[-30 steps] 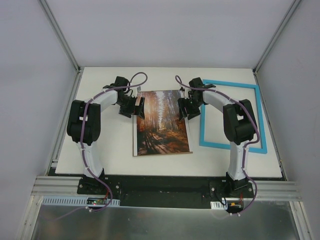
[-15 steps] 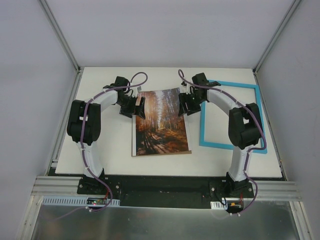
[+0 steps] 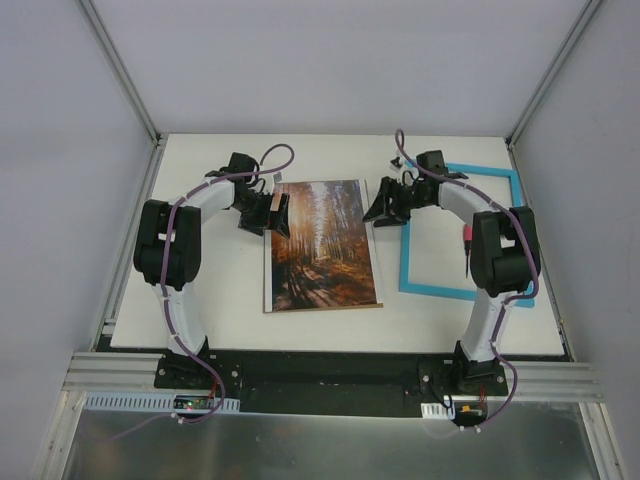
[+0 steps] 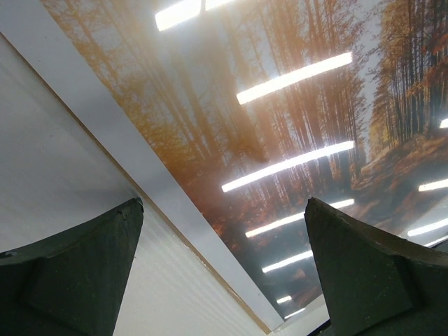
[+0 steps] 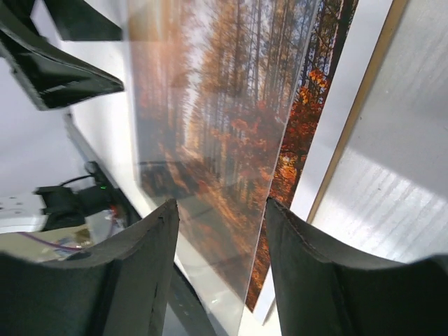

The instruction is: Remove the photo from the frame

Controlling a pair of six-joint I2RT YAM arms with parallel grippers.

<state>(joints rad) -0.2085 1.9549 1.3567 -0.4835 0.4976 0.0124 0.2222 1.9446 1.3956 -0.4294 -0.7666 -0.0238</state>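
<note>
Checking the photo (image 3: 322,245) first: it lies flat and face up at the centre of the top view, on a white-bordered backing board (image 3: 269,270). It is wholly outside the frame (image 3: 406,260), which lies empty on the table (image 3: 220,310) at the right of that view, near the board but not touching it.

Change noted: half a second ago the photo's upper right corner sat skewed toward the right arm. Its outline is now square again. The right gripper (image 3: 378,211) has lifted and tilted, with hardly any shift sideways. The left gripper (image 3: 279,214) has not moved from the photo's upper left corner.

Finger state: the left fingers (image 4: 84,259) stand fully apart over the board's edge and hold nothing. The right fingers (image 5: 140,266) stand partly apart, a little narrower than before. In the right wrist view a pale see-through sheet (image 5: 210,140) rises over the print, and its lower edge runs down between those fingers. I cannot tell whether either pad touches it, but the gap is too wide for a clamp.

Assessment: the print appears to be free of the frame already. The see-through sheet is still over it, so I judge the removal not yet done.
</note>
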